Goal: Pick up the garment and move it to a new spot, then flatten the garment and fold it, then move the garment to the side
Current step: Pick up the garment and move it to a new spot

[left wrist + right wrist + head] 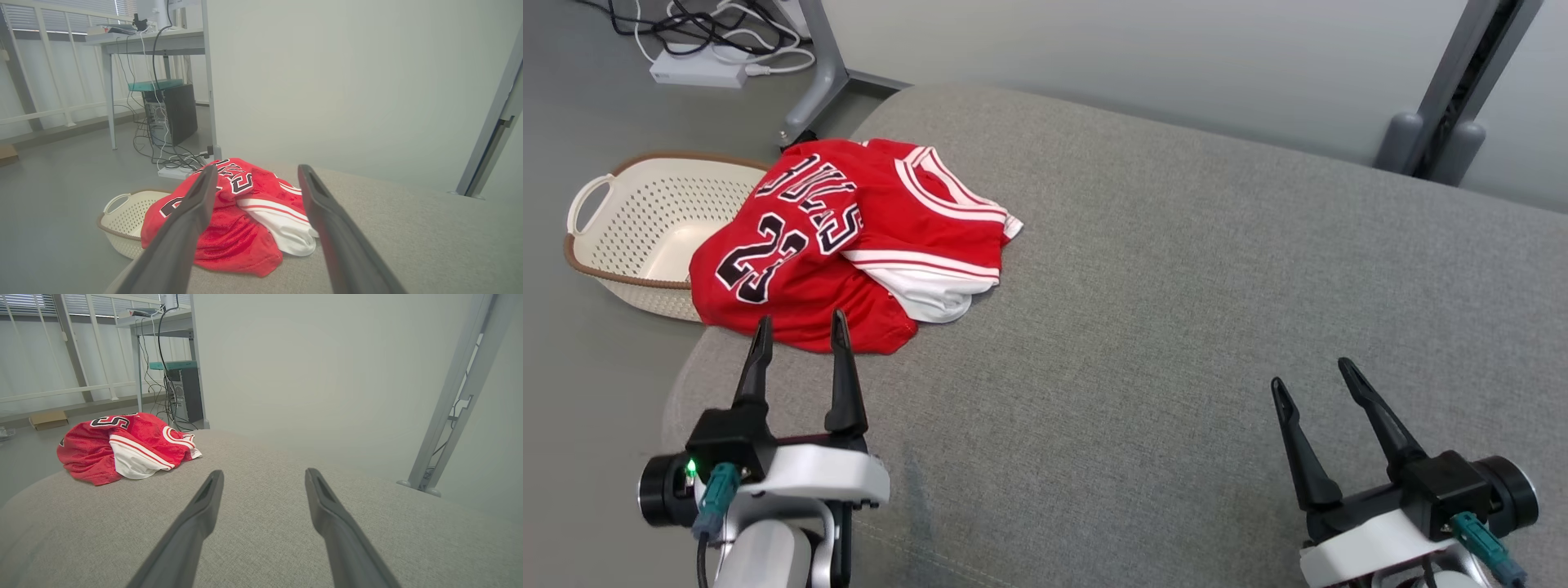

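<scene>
The garment (841, 237) is a red basketball jersey with white trim and black numbers, lying crumpled at the far left corner of a grey cushioned surface (1176, 327). The same jersey (233, 220) shows between my left fingers in the left wrist view, and the garment (126, 447) lies at the left in the right wrist view. My left gripper (799, 327) is open just short of the jersey's near hem, holding nothing. My right gripper (1313, 371) is open over bare cushion at the lower right, far from the jersey, with nothing between its fingers.
A cream perforated basket (645, 229) stands on the floor just left of the cushion, partly under the jersey's overhang. A desk leg (821, 73), a power strip and cables (698, 49) lie behind. A grey post (1462, 98) stands at the back right.
</scene>
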Available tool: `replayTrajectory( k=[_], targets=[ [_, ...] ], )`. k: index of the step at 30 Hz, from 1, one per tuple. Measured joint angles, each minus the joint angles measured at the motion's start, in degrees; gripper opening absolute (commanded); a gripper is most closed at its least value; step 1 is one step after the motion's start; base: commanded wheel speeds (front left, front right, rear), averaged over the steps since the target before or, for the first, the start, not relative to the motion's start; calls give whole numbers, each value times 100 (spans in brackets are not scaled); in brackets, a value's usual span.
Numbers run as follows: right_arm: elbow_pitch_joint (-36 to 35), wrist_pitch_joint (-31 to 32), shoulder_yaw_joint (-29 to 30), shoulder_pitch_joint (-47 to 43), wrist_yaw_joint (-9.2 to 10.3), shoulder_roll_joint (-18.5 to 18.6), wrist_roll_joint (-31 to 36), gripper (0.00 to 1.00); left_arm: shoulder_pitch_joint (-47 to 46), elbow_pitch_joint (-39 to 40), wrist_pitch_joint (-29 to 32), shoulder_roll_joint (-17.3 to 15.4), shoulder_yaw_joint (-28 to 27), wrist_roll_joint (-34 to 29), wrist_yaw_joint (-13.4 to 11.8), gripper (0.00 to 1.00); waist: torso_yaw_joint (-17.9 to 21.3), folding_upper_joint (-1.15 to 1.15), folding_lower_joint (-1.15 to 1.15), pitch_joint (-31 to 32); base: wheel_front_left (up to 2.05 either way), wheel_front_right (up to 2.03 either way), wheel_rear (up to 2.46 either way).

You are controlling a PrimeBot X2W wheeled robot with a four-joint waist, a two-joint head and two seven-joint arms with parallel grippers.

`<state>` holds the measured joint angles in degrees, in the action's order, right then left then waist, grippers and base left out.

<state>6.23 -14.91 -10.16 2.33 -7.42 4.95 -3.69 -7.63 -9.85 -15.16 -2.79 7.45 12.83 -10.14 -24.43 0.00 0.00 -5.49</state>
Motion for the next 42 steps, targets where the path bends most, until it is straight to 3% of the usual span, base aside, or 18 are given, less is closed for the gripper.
replayTrajectory(
  k=[13, 23, 42],
  targets=[
    [-123, 0, -143, 456, 0, 417, -53, 100, -1816, -1547, 0, -125, -463, -301, 249, 100, 325, 0, 0, -900, 0, 0, 0],
    [-188, 0, -269, 569, 0, 638, -192, 100, -3257, -3842, 137, -556, -684, -368, 96, 100, 763, 0, 0, -1314, 0, 0, 0],
    [-339, 0, -459, 879, 0, 691, -342, 100, -4266, -5751, 344, -893, -676, -308, -86, 100, 1089, 0, 0, -1651, 0, 0, 0]
  ],
)
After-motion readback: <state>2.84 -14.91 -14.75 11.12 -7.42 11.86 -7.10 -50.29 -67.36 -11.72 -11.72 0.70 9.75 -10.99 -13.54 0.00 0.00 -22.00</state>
